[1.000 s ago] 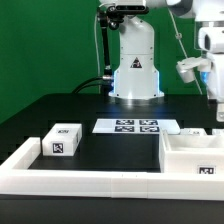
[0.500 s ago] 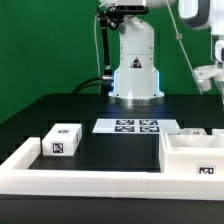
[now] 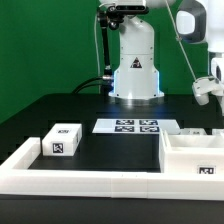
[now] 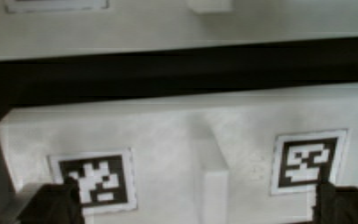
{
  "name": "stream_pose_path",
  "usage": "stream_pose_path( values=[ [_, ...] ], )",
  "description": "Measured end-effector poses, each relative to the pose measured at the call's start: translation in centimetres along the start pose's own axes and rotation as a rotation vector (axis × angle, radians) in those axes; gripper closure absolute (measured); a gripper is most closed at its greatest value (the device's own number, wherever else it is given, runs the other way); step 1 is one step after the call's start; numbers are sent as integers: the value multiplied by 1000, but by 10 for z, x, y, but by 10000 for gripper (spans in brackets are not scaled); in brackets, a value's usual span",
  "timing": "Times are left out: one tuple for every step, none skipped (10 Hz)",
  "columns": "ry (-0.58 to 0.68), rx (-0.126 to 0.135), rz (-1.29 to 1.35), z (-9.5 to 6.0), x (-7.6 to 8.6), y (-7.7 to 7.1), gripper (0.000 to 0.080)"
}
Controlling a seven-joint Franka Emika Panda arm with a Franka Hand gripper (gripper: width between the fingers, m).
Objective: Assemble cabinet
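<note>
Two loose pieces lie apart: small box (image 3: 62, 143), open box (image 3: 185, 162). Tool (image 4: 208, 206) hangs wide open, empty, over the open box, probably aligning a grasp.

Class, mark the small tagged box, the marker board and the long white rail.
small tagged box (image 3: 60, 146): exterior view, front face.
marker board (image 3: 133, 126): exterior view, middle, among tags.
long white rail (image 3: 90, 175): exterior view, top surface.

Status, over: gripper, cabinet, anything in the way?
Gripper open, empty, high over the big cabinet box. Small box apart on the exterior view's left, not joined. Nothing seen between gripper and big cabinet box.
</note>
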State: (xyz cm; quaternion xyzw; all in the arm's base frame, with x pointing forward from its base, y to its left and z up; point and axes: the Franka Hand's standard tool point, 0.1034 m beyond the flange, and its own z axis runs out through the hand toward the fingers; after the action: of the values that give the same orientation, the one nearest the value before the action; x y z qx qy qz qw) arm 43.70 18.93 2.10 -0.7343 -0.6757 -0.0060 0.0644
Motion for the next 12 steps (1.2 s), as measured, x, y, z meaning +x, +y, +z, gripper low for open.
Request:
stream_pose_path(
  values=[
    [7, -5, 2, 3, 1, 0, 150],
    [6, -5, 3, 2, 0, 0, 150],
    [6, -4, 3, 3, 0, 0, 280],
    [6, -4, 3, 3, 0, 0, 280],
    [6, -4, 4, 3, 0, 0, 432],
    [6, -4, 4, 3, 0, 0, 570],
    [6, -4, 4, 3, 0, 0, 702],
    [7, -5, 4, 3, 0, 0, 702],
    [7, -5, 4, 3, 0, 0, 740],
    [7, -5, 4, 3, 0, 0, 740],
    [7, -5, 4, 3, 0, 0, 740],
    [7, -5, 4, 2, 0, 0, 740]
  ],
)
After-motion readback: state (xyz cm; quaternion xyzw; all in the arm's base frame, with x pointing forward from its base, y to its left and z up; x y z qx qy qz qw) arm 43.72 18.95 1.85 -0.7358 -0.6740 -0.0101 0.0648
